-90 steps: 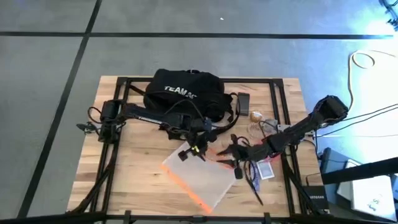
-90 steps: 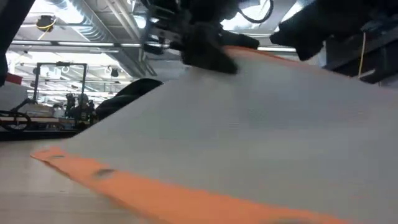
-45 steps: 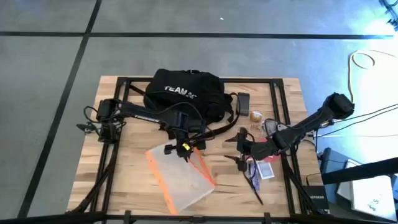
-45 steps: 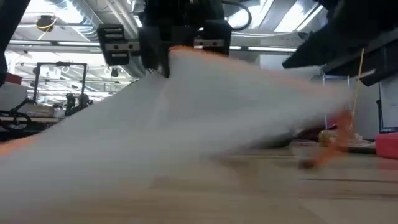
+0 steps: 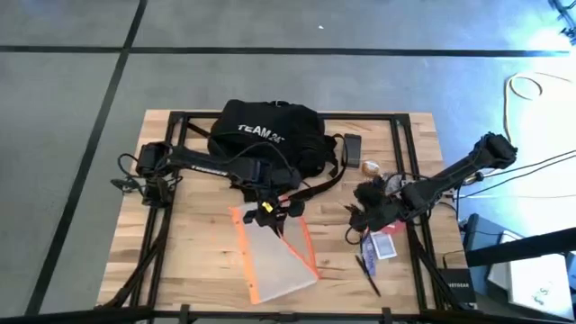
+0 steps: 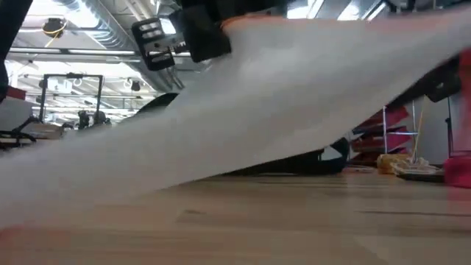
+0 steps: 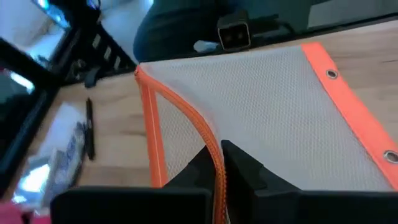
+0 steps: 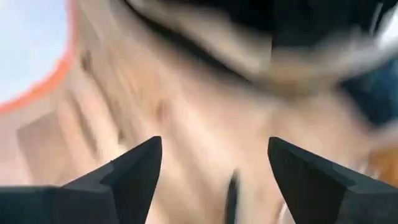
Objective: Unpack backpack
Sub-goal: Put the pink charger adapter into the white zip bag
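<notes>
- A slatted wooden counter (image 5: 193,261) stands on grey floor.
- Near edge, middle: the mesh pouch (image 5: 274,256) has swung round under the left pincer (image 5: 270,209), clenched on its orange zip edge.
- The right pincer (image 5: 364,216), released, has pulled back rightward.
- The backpack (image 5: 265,133) rests at the far edge, so unpacking goes on.

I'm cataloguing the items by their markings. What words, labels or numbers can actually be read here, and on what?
"TEAM 24": white lettering on the large black fabric backpack; any further characters are hidden by a fold.
Small card with blue and red print on the wooden table: too small to read.
Translucent mesh pouch with orange trim: no text visible.
</notes>
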`<state>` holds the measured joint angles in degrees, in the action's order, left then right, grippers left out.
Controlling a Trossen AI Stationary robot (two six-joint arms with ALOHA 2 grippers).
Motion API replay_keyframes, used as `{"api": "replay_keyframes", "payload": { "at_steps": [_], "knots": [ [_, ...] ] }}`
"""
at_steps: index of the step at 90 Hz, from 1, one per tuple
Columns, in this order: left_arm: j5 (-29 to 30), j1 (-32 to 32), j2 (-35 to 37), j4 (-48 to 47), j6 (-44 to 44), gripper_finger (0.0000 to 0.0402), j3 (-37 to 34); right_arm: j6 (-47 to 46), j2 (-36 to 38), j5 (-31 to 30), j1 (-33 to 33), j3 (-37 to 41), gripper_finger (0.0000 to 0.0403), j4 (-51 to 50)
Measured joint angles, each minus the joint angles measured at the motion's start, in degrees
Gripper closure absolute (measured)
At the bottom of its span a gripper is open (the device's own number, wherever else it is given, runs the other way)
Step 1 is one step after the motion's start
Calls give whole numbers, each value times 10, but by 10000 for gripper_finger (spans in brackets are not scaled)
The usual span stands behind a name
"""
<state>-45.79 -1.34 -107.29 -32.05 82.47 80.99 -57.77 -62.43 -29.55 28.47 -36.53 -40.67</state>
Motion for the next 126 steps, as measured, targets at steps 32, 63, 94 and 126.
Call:
{"api": "replay_keyframes", "payload": {
  "at_steps": [32,63,94,126],
  "knots": [
    [-3,-6,-3,44,17,401,0,-191,-24,166,0,0,119,-7],
    [-3,7,-11,48,14,401,0,-196,-107,229,0,0,119,-33],
    [-3,7,-31,67,11,401,0,-183,-146,252,0,0,119,-6],
    [-3,6,-32,75,2,401,0,-167,-163,256,0,0,228,4]
  ]
}}
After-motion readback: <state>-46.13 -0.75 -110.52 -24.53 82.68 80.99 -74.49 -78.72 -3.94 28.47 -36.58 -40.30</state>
